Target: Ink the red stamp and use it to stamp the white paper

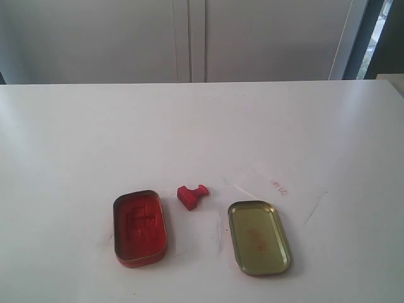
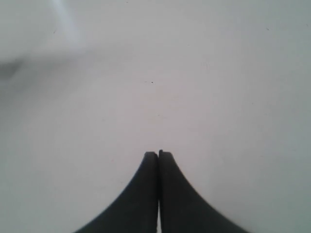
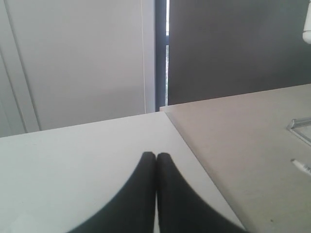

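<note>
Closest to the lenses, the dark, smooth, tapering fingers of each tool are seen. The left tool (image 2: 158, 154) is closed, its tips pressed together with only a hairline seam between them. Nothing is gripped, and only bare white tabletop (image 2: 204, 87) lies beyond it. The right tool (image 3: 156, 155) is likewise closed tip to tip and empty. It is pointed over a corner of the tabletop, past which a second, greyish-beige surface (image 3: 243, 141) and pale wall panels are visible.

In the exterior view the red stamp (image 1: 192, 196) is found on the matte white tabletop, tipped onto its side. It is small, of red plastic, with a blocky rectangular base and a short curved knob. It is placed between the two tins and a little farther back, touching neither.

To its left, an oblong ink tin (image 1: 139, 228) with rounded corners is set. A thin metal rim encloses a glossy red pad marked with pressed impressions. To the right, a gold lid (image 1: 259, 238) of the same oblong shape is laid open side up, its shiny inside faintly smudged with red.

The white paper (image 1: 291, 201) is spread flat behind the lid, thin and nearly lost against the tabletop. A small red print (image 1: 279, 186) is borne on it. Whether the lid's far edge rests on the sheet or just beside it cannot be told.
</note>
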Available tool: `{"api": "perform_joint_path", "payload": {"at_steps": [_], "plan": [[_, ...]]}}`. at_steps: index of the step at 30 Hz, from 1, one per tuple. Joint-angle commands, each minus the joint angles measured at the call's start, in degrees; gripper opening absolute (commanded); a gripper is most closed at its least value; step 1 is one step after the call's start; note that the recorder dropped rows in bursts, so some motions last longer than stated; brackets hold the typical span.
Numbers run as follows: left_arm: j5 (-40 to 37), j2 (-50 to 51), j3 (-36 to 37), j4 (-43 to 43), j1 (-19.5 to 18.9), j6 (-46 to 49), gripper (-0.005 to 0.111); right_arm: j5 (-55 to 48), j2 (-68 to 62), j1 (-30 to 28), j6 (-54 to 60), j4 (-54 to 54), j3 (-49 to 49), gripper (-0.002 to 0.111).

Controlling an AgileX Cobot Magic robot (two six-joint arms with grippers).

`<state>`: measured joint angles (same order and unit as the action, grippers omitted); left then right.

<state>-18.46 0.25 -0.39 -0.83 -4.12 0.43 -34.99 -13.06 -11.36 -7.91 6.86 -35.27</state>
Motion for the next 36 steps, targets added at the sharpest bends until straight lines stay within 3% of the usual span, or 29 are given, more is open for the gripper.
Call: {"api": "perform_joint_path", "payload": {"at_steps": [1,7,12,21,36], "plan": [[-0.57,-0.25,0.39,0.10,0.39,0.03,0.000,0.43,0.73,-0.30,0.22,0.45,1.57,0.000],[-0.57,-0.25,0.39,0.10,0.39,0.03,0.000,1.20,1.53,-0.30,1.61,0.45,2.05,0.000],[-0.57,-0.25,0.39,0.10,0.39,0.03,0.000,2.26,1.53,-0.30,9.86,0.45,2.05,0.000],[-0.57,-0.25,0.39,0.10,0.39,0.03,0.000,3.00,3.35,-0.30,10.31,0.04,2.55,0.000],[-0.57,-0.25,0.39,0.10,0.39,0.03,0.000,3.27,13.06,-0.30,10.31,-4.83,14.07,0.000]]}}
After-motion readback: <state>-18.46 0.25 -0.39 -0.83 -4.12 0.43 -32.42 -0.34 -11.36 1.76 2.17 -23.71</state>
